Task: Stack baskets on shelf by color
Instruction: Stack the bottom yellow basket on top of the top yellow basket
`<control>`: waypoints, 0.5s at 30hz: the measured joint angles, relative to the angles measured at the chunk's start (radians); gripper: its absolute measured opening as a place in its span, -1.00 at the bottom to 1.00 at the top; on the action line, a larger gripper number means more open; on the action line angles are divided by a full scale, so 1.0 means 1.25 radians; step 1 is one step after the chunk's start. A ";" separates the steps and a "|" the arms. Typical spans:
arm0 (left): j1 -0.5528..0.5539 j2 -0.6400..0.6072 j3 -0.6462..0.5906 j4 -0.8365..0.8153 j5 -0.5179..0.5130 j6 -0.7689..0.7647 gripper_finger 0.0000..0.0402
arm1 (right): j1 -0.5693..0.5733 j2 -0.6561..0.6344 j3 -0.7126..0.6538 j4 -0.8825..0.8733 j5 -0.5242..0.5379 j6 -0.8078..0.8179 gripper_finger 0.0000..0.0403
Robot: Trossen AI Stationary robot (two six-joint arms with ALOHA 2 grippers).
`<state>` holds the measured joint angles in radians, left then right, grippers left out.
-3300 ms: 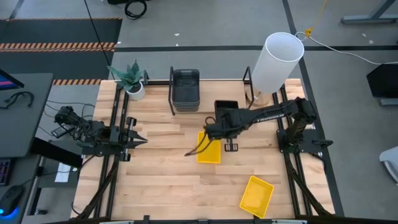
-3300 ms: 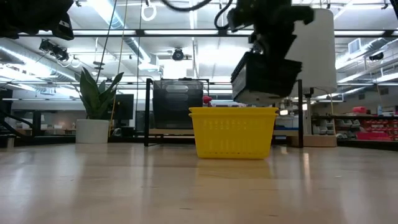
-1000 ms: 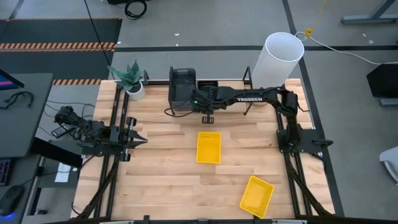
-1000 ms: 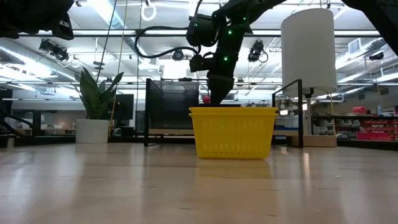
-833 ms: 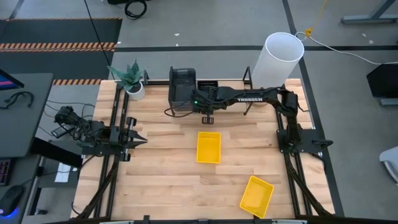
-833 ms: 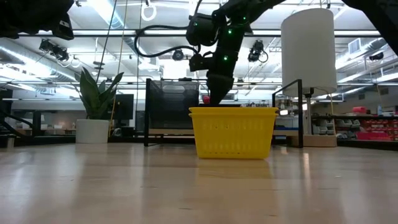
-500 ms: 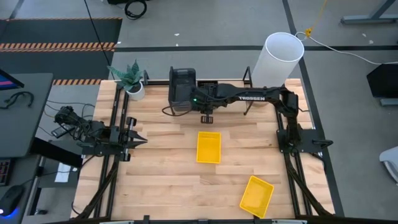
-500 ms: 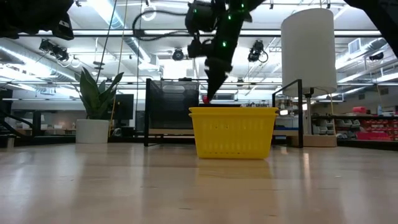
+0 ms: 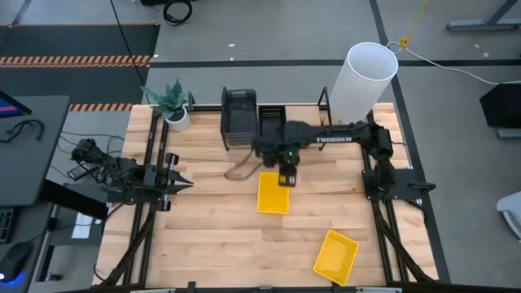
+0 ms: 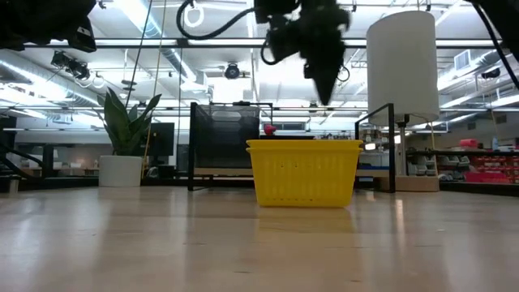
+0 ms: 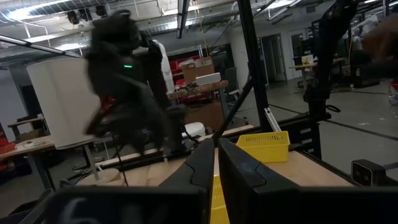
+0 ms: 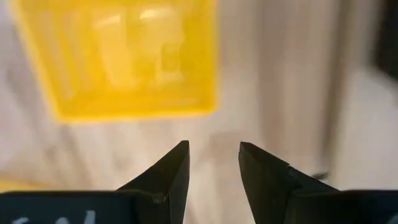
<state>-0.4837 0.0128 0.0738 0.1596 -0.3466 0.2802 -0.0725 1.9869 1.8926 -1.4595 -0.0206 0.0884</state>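
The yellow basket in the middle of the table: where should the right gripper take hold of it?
Probably the short rim wall nearest the shelf, taken from above. The yellow basket sits upright, open side up, its thin walls free all round. The right gripper hovers open over that end, so one finger could drop inside, one outside.

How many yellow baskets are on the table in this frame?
2: one yellow basket at the table's middle, just below the right gripper; the other yellow basket near the front right edge. None visibly hidden.
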 joint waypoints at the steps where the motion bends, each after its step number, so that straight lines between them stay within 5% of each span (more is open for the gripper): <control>1: 0.000 0.000 0.000 0.000 0.000 0.000 -0.86 | 0.017 0.000 -0.005 -0.018 -0.010 0.015 -0.28; 15: 0.000 0.000 0.000 0.000 0.000 0.000 -0.83 | 0.258 -0.062 -0.095 0.009 -0.109 0.229 -0.29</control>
<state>-0.4839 0.0128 0.0738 0.1600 -0.3466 0.2800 0.2498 1.9100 1.7738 -1.4479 -0.1569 0.3746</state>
